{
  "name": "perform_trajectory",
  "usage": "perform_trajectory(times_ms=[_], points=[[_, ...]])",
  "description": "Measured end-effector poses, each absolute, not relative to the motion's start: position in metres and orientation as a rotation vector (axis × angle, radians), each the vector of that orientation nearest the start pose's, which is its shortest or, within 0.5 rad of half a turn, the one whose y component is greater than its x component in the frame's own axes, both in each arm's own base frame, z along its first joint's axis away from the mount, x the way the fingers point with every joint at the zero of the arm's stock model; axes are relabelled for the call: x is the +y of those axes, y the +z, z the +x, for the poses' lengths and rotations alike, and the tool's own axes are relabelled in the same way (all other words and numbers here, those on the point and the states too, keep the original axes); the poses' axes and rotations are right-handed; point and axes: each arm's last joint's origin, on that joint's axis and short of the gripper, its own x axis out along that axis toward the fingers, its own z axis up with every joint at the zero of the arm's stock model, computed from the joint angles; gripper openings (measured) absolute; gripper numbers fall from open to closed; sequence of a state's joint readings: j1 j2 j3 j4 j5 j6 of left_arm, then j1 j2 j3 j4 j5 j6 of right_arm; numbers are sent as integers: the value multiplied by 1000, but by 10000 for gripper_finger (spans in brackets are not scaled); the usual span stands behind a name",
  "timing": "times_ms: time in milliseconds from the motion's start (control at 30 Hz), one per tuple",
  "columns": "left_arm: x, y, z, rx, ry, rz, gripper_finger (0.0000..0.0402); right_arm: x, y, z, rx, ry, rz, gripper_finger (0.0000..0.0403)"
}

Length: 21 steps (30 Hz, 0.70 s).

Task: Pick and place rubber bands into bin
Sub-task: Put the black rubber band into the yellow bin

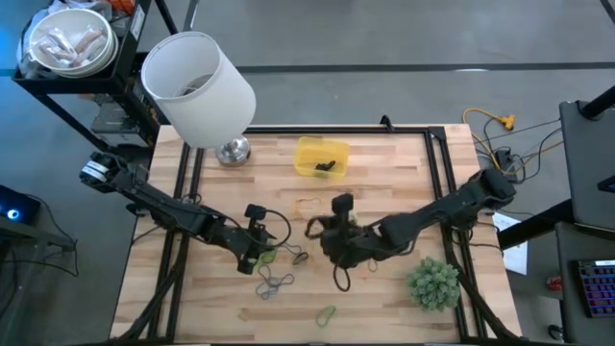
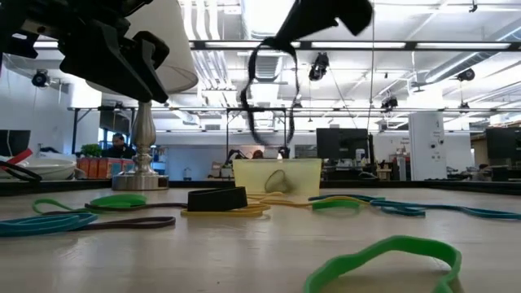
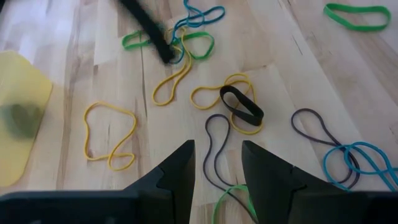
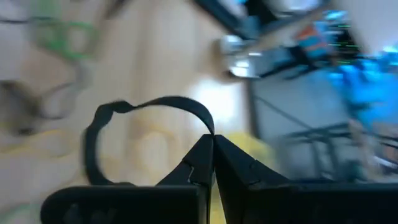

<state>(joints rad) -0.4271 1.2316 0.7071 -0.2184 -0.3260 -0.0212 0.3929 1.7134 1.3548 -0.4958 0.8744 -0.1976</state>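
Note:
My right gripper (image 4: pixel 212 138) is shut on a black rubber band (image 4: pixel 118 124) and holds it above the table's middle (image 1: pixel 334 245). In the low view the band (image 2: pixel 269 89) hangs in front of the yellow bin (image 2: pixel 277 177). The bin (image 1: pixel 322 156) stands at the table's far middle with something dark in it. My left gripper (image 3: pixel 217 155) is open and empty over loose bands left of the middle (image 1: pixel 258 250). Below it lie a short black band (image 3: pixel 241 104), several yellow bands (image 3: pixel 109 134), a dark one (image 3: pixel 214 149) and green ones (image 3: pixel 193 43). My right gripper pinches the black band at one point of its loop (image 4: pixel 205 127) between its two fingertips. The rest of the loop hangs open below the fingers, slack and clear of the table (image 2: pixel 281 122).
A big white lampshade (image 1: pixel 197 82) on a metal foot (image 1: pixel 233 151) stands at the far left. A green plant (image 1: pixel 432 284) sits near the right front. More bands lie toward the near edge: grey (image 1: pixel 277 282), green (image 1: pixel 327 312). Blue bands (image 3: pixel 364 162) lie beside my left gripper.

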Motion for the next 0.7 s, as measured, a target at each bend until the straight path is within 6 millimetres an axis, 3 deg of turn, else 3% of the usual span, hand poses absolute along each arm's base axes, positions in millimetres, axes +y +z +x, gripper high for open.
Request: perform_trajectory(times_ms=[300, 700], points=[[-93, 217, 226, 692, -89, 253, 116, 74, 297, 356, 663, -625, -728, 8], [-93, 217, 226, 692, -89, 254, 116, -35, 297, 368, 717, -739, -538, 9]])
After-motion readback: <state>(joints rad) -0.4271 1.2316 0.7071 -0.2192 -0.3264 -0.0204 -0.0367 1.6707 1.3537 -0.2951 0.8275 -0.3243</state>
